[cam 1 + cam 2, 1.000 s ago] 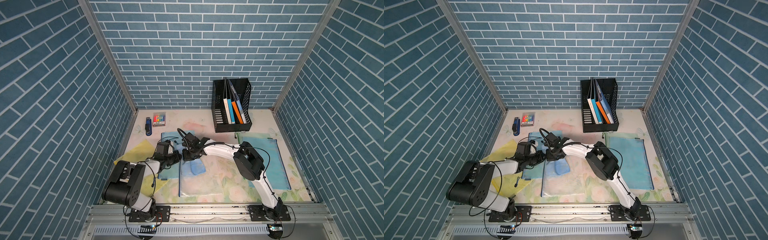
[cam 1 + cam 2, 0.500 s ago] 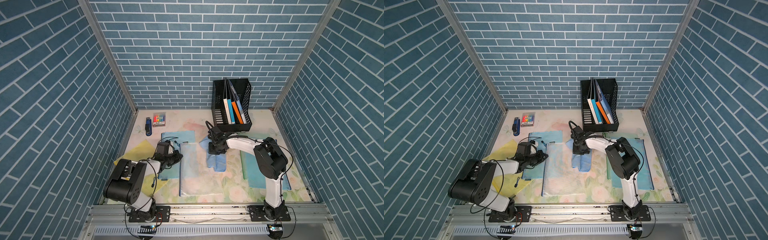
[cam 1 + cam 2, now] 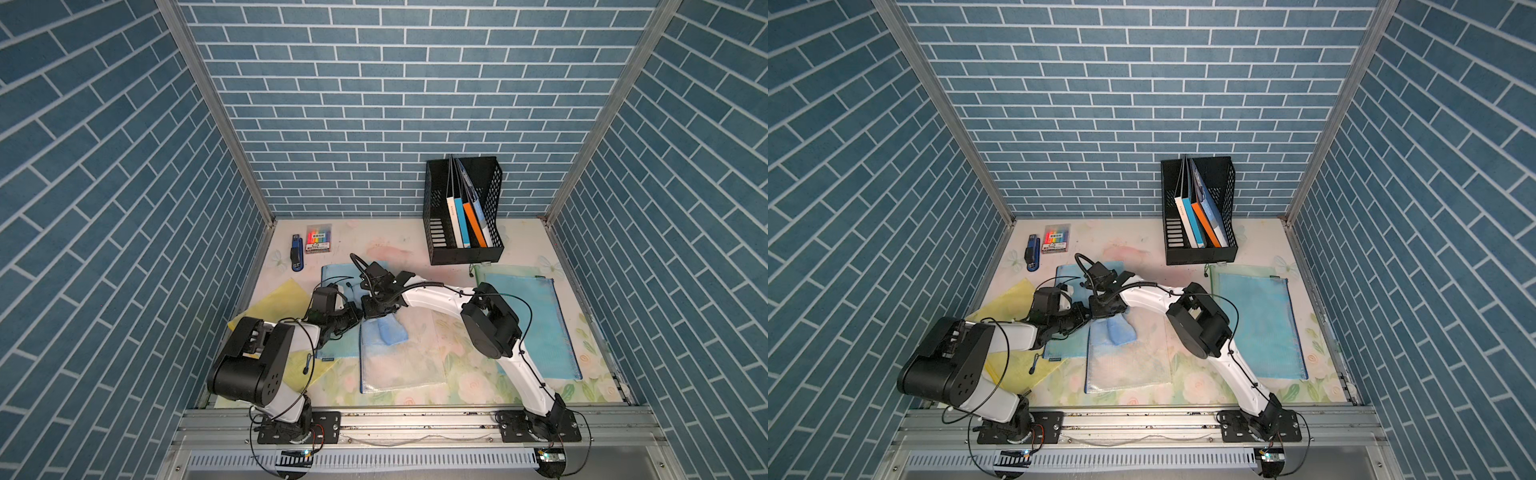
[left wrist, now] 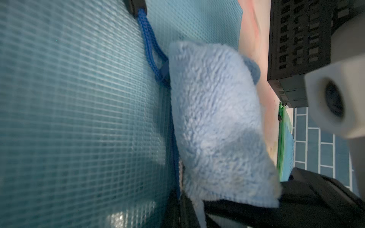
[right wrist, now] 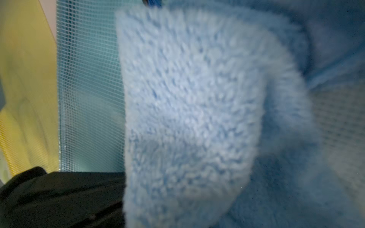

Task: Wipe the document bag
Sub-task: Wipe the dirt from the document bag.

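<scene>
Item: I have the right claw [image 3: 374, 311] clamped on blue cloth [image 3: 391, 331] over clear document bag [image 3: 401, 361]; left claw [image 3: 353, 319] closed, contents unclear.

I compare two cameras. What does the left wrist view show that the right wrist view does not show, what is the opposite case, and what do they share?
Only the left wrist view shows the black file rack, the green-edged bag below it in the picture, a strip of the blue brick wall and a grey camera housing.

Only the right wrist view shows the yellow bag.

Both show the blue cloth, very close and partly blurred, lying next to the teal mesh bag.
</scene>
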`<state>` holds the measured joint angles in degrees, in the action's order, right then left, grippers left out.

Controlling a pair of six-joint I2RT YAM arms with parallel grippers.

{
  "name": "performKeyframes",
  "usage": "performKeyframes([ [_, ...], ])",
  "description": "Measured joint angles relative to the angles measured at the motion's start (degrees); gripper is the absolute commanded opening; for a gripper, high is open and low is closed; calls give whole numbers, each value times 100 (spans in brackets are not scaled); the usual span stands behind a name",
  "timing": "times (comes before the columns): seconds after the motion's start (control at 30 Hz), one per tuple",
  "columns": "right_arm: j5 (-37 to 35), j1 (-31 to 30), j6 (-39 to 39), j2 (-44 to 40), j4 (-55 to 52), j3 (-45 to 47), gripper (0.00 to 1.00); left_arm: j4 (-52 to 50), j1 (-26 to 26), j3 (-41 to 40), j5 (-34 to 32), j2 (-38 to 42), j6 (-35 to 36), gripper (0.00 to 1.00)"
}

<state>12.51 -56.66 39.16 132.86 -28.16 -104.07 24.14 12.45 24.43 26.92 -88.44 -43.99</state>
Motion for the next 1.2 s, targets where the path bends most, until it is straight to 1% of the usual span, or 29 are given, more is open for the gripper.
performKeyframes([
  [0.07,142,114,0,-149,229,315,0,17,11,0,0,0,-22,0],
  [0.17,166,297,0,-601,518,1084,0,26,35,0,15,4,-55,0],
  [0.23,79,511,-17,-1021,492,1659,0,42,39,-4,15,17,-81,0],
  [0.33,-186,1019,-74,-1578,341,2380,0,83,39,-4,13,39,-131,0],
  [0.47,-658,1620,-271,-1961,17,2791,0,155,39,-7,13,39,-210,0],
  [0.53,-761,1685,-332,-1974,-66,2798,0,195,39,-7,13,39,-247,0],
  [0.63,-820,1534,-345,-1965,-37,2785,0,280,39,-20,11,39,-321,0],
  [0.73,-776,1154,-341,-1749,-103,2452,0,369,39,-66,4,39,-391,0],
  [0.9,-407,151,-343,-892,-131,1093,0,415,39,-111,-9,39,-461,0],
  [1.0,-181,-315,-365,-531,-205,516,0,483,39,-184,-26,39,-514,0],
  [1.1,-129,-411,-363,-459,-369,472,0,511,33,-262,-50,37,-564,0],
  [1.2,-9,-68,-345,-699,-264,981,0,660,35,-295,-15,37,-664,0],
])
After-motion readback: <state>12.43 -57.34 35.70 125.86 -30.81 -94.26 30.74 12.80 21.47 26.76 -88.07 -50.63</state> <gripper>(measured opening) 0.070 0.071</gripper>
